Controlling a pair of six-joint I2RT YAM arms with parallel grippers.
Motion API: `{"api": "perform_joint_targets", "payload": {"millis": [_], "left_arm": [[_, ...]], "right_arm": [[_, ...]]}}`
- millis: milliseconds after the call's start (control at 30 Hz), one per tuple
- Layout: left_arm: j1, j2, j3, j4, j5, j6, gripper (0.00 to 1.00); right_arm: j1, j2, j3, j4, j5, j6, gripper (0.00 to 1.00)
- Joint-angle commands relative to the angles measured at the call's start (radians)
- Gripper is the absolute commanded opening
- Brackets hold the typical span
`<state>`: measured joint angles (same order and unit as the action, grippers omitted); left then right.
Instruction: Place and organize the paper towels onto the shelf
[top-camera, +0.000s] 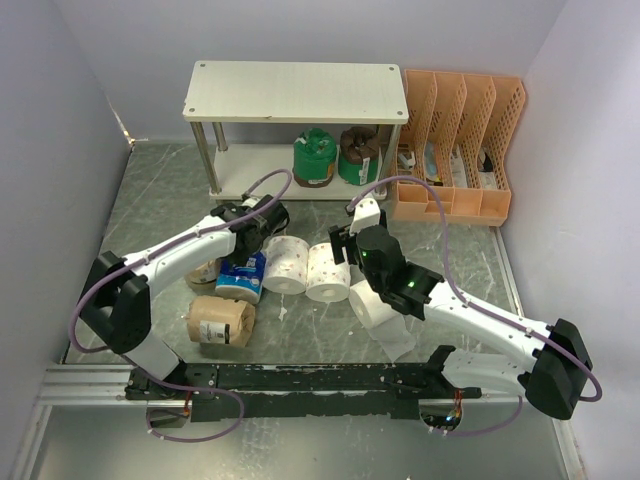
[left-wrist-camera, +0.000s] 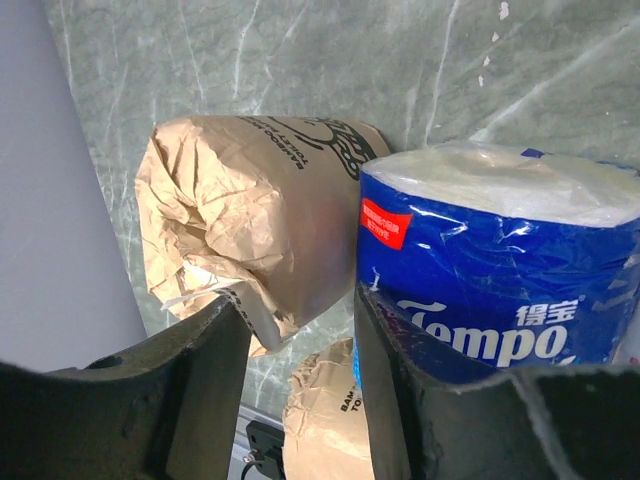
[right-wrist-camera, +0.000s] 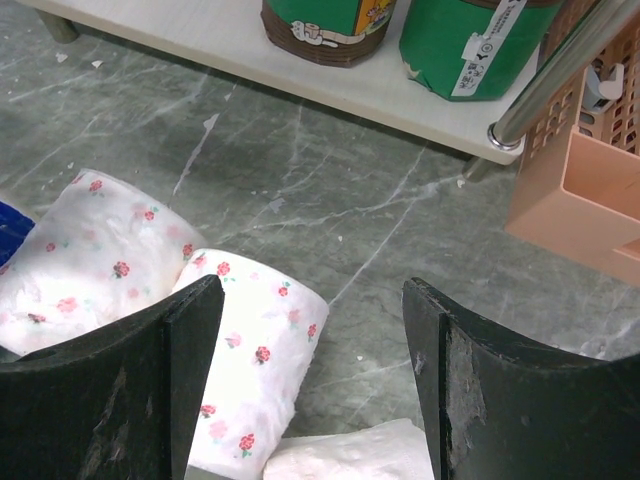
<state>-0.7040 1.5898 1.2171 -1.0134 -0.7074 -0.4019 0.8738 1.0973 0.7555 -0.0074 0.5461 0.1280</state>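
Right gripper (right-wrist-camera: 312, 290), jaws wide and empty, poised over a dotted roll (right-wrist-camera: 260, 350) lying on the counter (right-wrist-camera: 380, 200) slightly to its left, long axis pointing toward the shelf (right-wrist-camera: 200, 35) (left gripper (left-wrist-camera: 295, 305), parted and empty, sits beside the blue roll (left-wrist-camera: 500, 270)).
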Motion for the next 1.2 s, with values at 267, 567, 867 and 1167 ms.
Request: {"api": "perform_joint_targets", "payload": {"millis": [267,567,867,1167], "left_arm": [[-0.008,0.018,0.066,-0.055,-0.136,-0.034,0.63],[0.016,0.04,0.002,-0.001,-0.137,-0.019,0.64],[0.02,0.09,-0.049,0.055,-0.096,-0.007,0.57],[0.02,0.103,-0.056,0.1,0.018,0.067,0.07]], "right_arm": [[0.001,0.008,-0.016,0.008,0.002,0.004,0.72],[0.001,0.016,-0.016,0.007,-0.005,0.004,0.72],[0.001,0.019,-0.019,0.007,-0.008,0.004,0.72],[0.001,0.016,-0.02,0.007,-0.008,0.002,0.72]]}}
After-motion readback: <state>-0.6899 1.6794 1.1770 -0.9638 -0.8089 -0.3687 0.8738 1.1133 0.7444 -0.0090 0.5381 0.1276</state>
